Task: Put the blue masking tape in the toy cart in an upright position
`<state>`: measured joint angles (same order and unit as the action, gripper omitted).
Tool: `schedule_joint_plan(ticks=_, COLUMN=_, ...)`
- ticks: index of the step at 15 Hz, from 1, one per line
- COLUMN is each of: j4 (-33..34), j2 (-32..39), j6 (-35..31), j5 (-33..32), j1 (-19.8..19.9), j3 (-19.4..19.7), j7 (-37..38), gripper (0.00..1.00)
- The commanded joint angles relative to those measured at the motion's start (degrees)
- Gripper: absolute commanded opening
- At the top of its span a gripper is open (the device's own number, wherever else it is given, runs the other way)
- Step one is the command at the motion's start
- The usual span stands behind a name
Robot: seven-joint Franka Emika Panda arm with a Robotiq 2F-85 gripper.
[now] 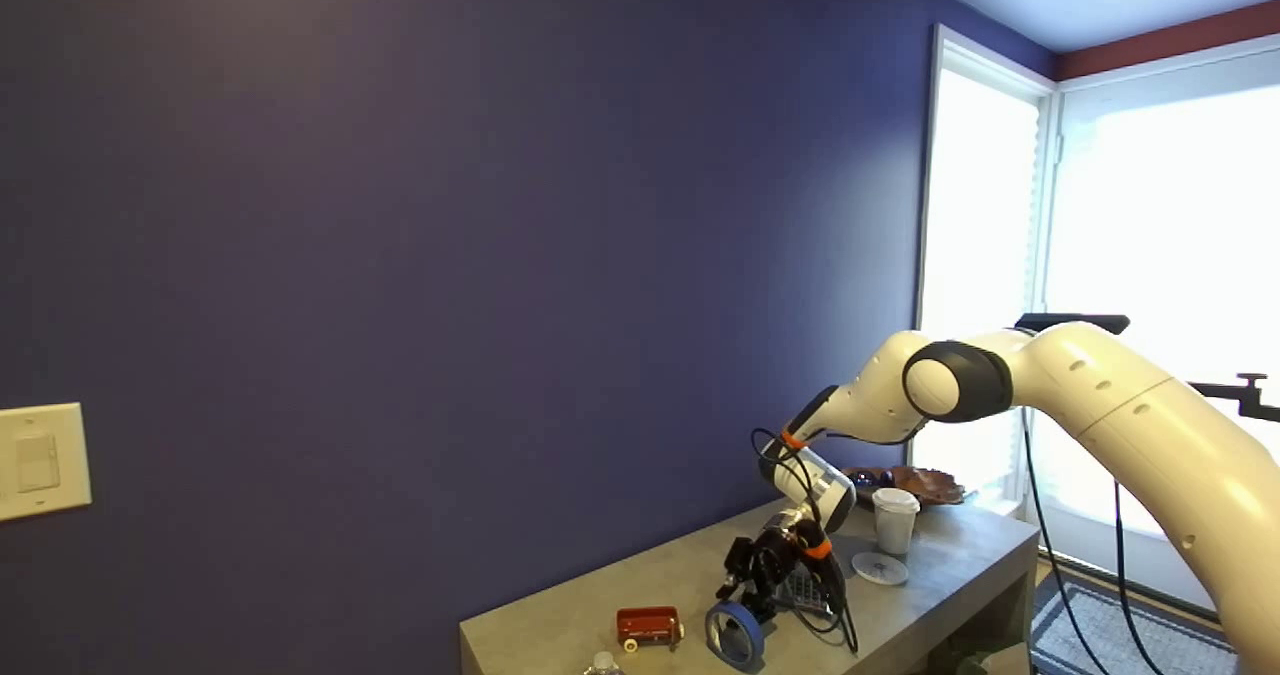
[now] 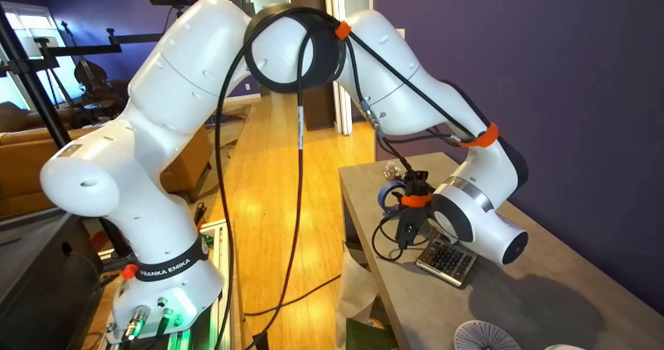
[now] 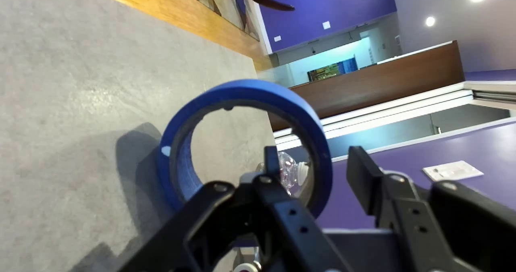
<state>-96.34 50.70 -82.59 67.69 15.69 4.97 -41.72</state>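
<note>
The blue masking tape (image 1: 754,627) stands on its edge on the table; it also shows in an exterior view (image 2: 383,194) and the wrist view (image 3: 246,87). My gripper (image 1: 742,600) is low beside it, tilted, and also shows in the wrist view (image 3: 315,163). It is open. In the wrist view one finger overlaps the ring's open centre and the other is outside its right rim, with a gap to the rim. The red toy cart (image 1: 648,623) with whitish wheels stands a little apart from the tape. A cart wheel (image 3: 246,267) shows at the wrist view's bottom; the cart is hidden in an exterior view.
A clear bottle (image 1: 603,665) stands near the cart and tape. A calculator (image 2: 447,260) lies under the wrist. A white patterned disc (image 1: 880,568), a white cup (image 1: 895,523) and a brown bowl (image 1: 928,485) are farther along the table (image 1: 560,620). A purple wall runs behind.
</note>
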Motion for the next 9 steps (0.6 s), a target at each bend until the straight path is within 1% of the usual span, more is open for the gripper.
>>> schedule_joint_plan(ticks=1, j4=1.89, j2=1.78, j6=0.46, j5=-0.26, j1=-0.13, j3=-0.02, j7=0.96, gripper=0.59)
schedule_joint_plan(ticks=2, j4=1.92, j2=1.74, j6=0.45, j5=-0.25, j1=-0.12, j3=-0.01, j7=1.04, gripper=0.56)
schedule_joint_plan(ticks=3, j4=1.86, j2=1.62, j6=0.34, j5=-0.32, j1=-0.16, j3=0.04, j7=1.04, gripper=0.55)
schedule_joint_plan(ticks=5, j4=1.72, j2=1.03, j6=-0.19, j5=-0.95, j1=-0.46, j3=0.39, j7=0.84, gripper=0.68)
schedule_joint_plan(ticks=6, j4=1.64, j2=0.5, j6=-0.64, j5=-1.63, j1=-0.71, j3=0.71, j7=0.65, gripper=0.83)
schedule_joint_plan(ticks=7, j4=1.54, j2=-0.05, j6=-1.06, j5=-2.27, j1=-0.88, j3=1.01, j7=0.51, gripper=0.88)
schedule_joint_plan(ticks=8, j4=1.61, j2=-0.51, j6=-1.29, j5=-2.64, j1=-0.84, j3=1.15, j7=0.37, gripper=0.96)
schedule_joint_plan(ticks=9, j4=1.74, j2=-0.93, j6=-1.47, j5=-3.14, j1=-0.79, j3=1.32, j7=0.28, gripper=0.99)
